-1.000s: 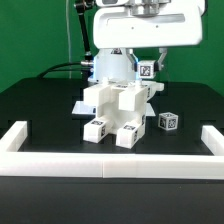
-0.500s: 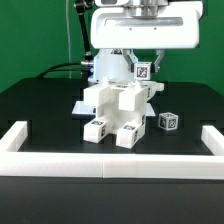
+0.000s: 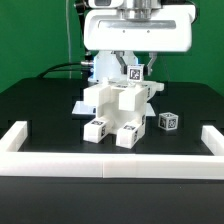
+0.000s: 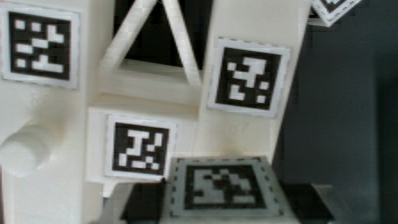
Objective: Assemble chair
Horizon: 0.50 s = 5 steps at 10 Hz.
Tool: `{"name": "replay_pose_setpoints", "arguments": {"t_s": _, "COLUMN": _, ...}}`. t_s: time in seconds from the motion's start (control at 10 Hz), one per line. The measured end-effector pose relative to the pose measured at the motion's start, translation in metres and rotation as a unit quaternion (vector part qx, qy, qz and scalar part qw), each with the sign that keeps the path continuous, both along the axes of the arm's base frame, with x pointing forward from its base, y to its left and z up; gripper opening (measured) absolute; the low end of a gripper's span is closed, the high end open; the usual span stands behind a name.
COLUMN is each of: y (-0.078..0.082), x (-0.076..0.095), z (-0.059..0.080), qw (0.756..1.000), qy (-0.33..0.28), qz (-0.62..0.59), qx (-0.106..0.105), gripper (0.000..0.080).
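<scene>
The partly built white chair (image 3: 113,108) stands mid-table, with tagged blocky legs toward the front. My gripper (image 3: 135,66) hangs just above its back part, shut on a small white tagged chair piece (image 3: 135,73). In the wrist view the held piece (image 4: 221,188) sits between my dark fingers (image 4: 150,203), right over the chair's tagged bars (image 4: 151,140). A loose tagged cube piece (image 3: 167,121) lies on the table at the exterior view's right of the chair.
A long low white border rail (image 3: 110,162) runs along the table's front, with raised ends at the exterior view's left (image 3: 15,135) and right (image 3: 211,138). The robot's white base (image 3: 105,68) stands behind the chair.
My gripper has carried the small tagged piece toward the exterior view's left and slightly down, closer over the chair's back. The chair and the loose cube have not moved.
</scene>
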<state>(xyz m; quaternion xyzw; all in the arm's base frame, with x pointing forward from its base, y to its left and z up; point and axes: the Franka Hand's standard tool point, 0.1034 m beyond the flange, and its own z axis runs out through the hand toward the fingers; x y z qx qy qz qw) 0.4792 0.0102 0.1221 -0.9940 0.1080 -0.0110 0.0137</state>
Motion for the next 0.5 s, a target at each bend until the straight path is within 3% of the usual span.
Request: {"name": "replay_pose_setpoints", "arguments": {"t_s": 0.5, "y": 0.0085, "x": -0.0008, "z": -0.0028, "qw": 1.000, "qy": 0.001, "qz": 0.006, "qx": -0.001, "gripper": 0.0287}}
